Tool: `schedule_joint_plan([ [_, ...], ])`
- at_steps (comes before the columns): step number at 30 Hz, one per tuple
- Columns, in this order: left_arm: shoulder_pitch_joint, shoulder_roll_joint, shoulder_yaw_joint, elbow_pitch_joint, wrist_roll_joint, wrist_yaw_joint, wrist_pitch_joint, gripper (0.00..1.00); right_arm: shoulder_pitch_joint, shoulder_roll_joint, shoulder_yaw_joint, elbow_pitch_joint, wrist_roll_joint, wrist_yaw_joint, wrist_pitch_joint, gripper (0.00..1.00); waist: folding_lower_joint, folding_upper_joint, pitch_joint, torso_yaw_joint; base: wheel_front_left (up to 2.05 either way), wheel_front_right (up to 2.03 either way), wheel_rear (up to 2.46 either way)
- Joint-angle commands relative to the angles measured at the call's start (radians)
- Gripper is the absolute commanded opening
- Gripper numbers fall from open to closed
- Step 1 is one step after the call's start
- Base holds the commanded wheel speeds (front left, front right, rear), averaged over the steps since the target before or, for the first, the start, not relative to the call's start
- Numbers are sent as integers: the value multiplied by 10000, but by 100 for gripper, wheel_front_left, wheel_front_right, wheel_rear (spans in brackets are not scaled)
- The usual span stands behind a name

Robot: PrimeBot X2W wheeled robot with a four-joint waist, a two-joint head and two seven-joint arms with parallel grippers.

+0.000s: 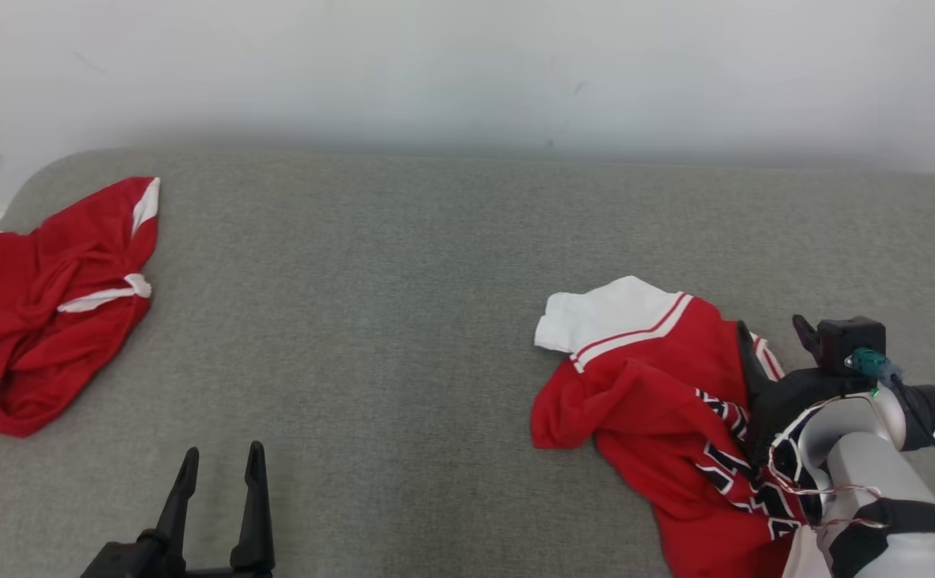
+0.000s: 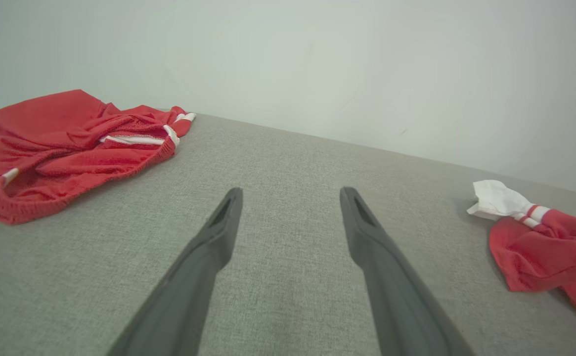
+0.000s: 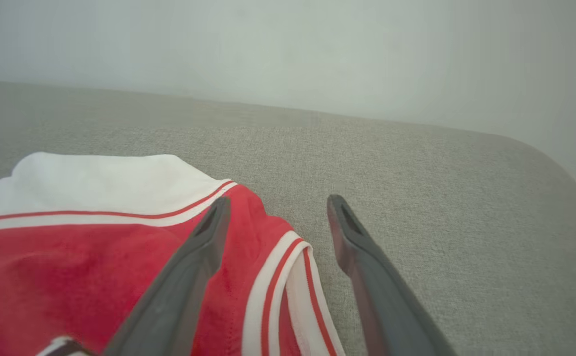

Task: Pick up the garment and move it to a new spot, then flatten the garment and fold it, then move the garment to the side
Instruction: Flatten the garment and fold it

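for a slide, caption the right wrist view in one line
Open right end effector at the striped edge of a red-and-white jersey on grey upholstery

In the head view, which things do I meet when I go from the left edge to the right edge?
From the left: red garment with white trim → left gripper → red and white jersey → right gripper.
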Motion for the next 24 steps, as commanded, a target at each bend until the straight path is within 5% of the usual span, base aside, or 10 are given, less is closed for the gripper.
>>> schedule_joint_plan([
  [1, -95, 1, -11, 29, -1, 20, -36, 100, -171, -99, -38, 275, -105, -22, 18, 100, -1, -1, 68, 190, 0, 0, 0],
  [15, -209, 3, -71, 21, -31, 20, -36, 100, -1197, -170, -517, 3621, -517, -23, 779, 100, -1, -1, 271, 671, 0, 0, 0],
  [16, -245, 3, -82, 28, -45, 20, -36, 100, -1236, -173, -525, 3710, -531, -23, 904, 32, -1, -1, 297, 701, 0, 0, 0],
  [17, -280, 3, -106, 33, -61, 20, -36, 100, -1278, -192, -547, 3792, -520, -23, 1039, 0, -1, -1, 336, 741, 0, 0, 0],
  [24, -399, 3, -113, 90, -132, 20, -36, 100, -2231, -505, -869, 3579, -576, -23, 169, 0, -1, -1, 577, 906, 0, 0, 0],
])
